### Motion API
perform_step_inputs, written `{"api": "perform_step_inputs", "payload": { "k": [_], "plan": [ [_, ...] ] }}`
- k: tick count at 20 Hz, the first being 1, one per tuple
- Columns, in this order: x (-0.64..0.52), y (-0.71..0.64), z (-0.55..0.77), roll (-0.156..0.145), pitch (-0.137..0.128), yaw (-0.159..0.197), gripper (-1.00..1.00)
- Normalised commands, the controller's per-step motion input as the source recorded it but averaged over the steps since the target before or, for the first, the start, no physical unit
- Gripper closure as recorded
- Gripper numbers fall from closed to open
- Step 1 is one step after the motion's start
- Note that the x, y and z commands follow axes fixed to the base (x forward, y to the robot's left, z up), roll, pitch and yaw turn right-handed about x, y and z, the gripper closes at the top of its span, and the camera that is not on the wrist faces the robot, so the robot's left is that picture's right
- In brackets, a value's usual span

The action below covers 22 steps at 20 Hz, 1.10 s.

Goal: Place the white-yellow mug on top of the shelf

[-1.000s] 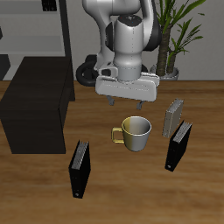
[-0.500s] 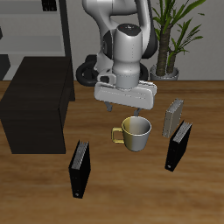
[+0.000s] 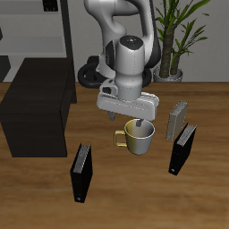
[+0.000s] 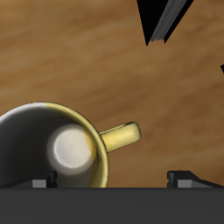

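The white-yellow mug (image 3: 139, 135) stands upright on the table (image 3: 116, 192), handle at its 9 o'clock in the exterior view, with the shelf (image 3: 36, 103) well apart from it out that same way and a bit farther back. Tool (image 3: 126, 115) hangs just above the mug's back rim, fingers apart, nothing between them; one fingertip (image 3: 144, 122) looks to sit right at the rim, the other (image 3: 109, 116) outside it on the handle side. Wrist view shows the mug (image 4: 54, 156) from above, rim and grey inside clear, yellow handle (image 4: 120, 136) sticking out toward the open wood. Step in hand, as I judge it: line up and drop for the grasp, not yet gripped. To do it well: centre the tool so one finger goes inside the cup and one outside on the wall, or both straddle the body; I cannot tell from these views which is set up. Keep clear of the handle so it doesn't snag or spin the mug. Go straight down, no sideways drag, or the rim gets nudged and the mug slides. Close only when the pads are well below the rim. Two black books (image 3: 182, 148) (image 3: 81, 172) stand at roughly 3 and 8 o'clock of the mug, and a grey one (image 3: 177, 118) at about 2 o'clock; near but not touching. Lift high before swinging toward 9 o'clock, since the shelf top sits well above the mug rim.
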Motion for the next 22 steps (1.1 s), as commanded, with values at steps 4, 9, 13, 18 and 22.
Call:
{"api": "perform_step_inputs", "payload": {
  "k": [4,9,13,18,22],
  "plan": [
    [0.06,0.01,-0.27,0.026,0.068,-0.034,-1.00],
    [-0.01,0.10,-0.27,0.042,0.078,-0.040,1.00],
    [0.00,0.03,0.07,0.021,0.011,-0.020,1.00],
    [-0.02,0.00,0.31,0.012,-0.044,-0.002,1.00],
    [0.01,-0.04,0.26,-0.002,-0.035,0.008,1.00]
  ]
}}
